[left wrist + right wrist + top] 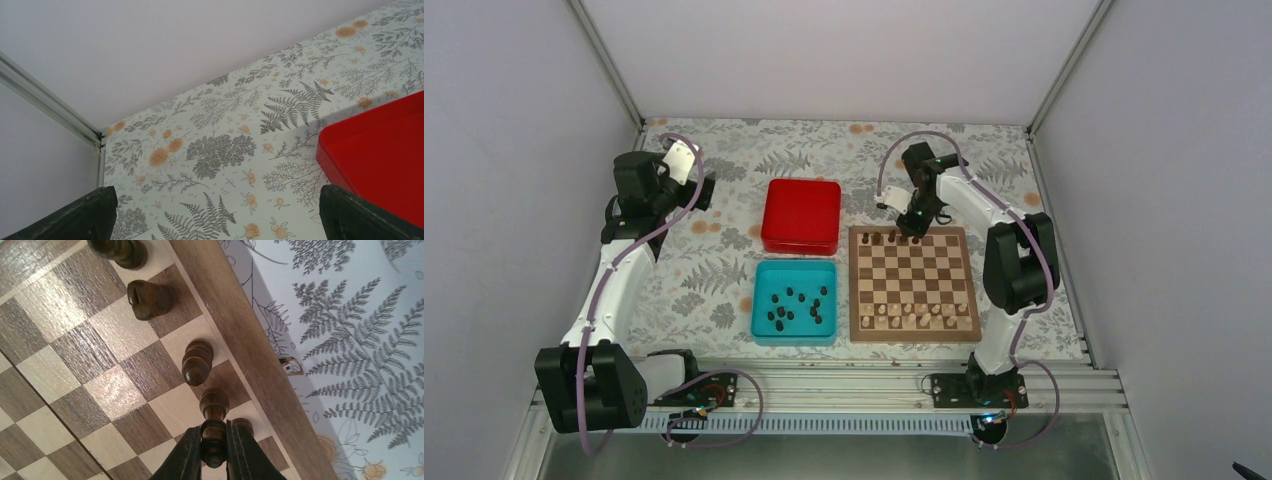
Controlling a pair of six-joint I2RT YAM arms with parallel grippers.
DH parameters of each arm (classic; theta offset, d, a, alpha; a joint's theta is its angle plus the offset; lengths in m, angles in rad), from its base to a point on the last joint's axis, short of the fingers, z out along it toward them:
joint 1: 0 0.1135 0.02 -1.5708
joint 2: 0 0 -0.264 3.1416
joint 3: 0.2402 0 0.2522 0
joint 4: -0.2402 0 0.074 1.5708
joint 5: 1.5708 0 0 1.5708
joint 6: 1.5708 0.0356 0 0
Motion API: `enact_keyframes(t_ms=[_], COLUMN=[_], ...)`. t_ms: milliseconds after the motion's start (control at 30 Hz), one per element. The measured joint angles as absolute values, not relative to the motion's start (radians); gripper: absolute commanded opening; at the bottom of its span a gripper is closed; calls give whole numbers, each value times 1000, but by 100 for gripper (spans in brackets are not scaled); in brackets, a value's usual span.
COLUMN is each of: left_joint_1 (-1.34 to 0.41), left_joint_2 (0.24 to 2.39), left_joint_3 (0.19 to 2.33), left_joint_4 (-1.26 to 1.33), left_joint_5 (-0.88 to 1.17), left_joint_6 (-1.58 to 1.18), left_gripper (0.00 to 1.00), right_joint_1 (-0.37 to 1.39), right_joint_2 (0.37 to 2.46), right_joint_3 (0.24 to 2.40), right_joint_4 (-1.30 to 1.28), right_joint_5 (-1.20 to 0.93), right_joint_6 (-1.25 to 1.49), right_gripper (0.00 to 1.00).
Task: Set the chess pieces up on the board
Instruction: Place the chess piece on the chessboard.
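- My right pincer (214,432) was closed on one dark piece (213,440), clamped between both fingers over the board's back row, on the side facing the far edge of the tabletop
- The board (914,275) lay on the right half of the tabletop, its near side close to the near edge
- Three other dark men (196,361) stood along that back row in the wrist view, and a fourth showed partly behind one finger, so the held piece came next in line beside them
- I could not tell whether its base was touching the square or hanging just above it
- The rest of the chess pieces (790,292) lay loose in the teal tray (769,280), just left of the board and toward the near edge
- The pale pieces (896,322) filled the board's two rows nearest the near edge
- My left pincer (215,220) was open and empty, held above the tabletop toward the far-left corner, beside the red box (801,215)
- I judged the step in hand to be placing this piece, with the board more than half set, though most dark pieces were in the tray
- The next move called for seating the base flat and centred on its square, then opening the fingers only a little and lifting straight up, because the neighbours stood close enough to be knocked over
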State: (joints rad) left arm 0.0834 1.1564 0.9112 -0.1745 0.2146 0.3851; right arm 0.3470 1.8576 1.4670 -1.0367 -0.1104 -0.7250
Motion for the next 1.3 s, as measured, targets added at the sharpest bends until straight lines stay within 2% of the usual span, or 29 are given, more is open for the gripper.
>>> enact_keyframes(t_ms=[1300], left_joint_1=[83], left_joint_2=[1156], left_joint_3=[911], left_joint_4=[-174], left_joint_5=[215], left_joint_6=[385], left_gripper=[100], right_joint_1=[353], right_joint_2=[1887], right_joint_3=[1460], right_joint_4=[-1024], right_joint_5=[-110], right_joint_6=[-723], right_gripper=[12])
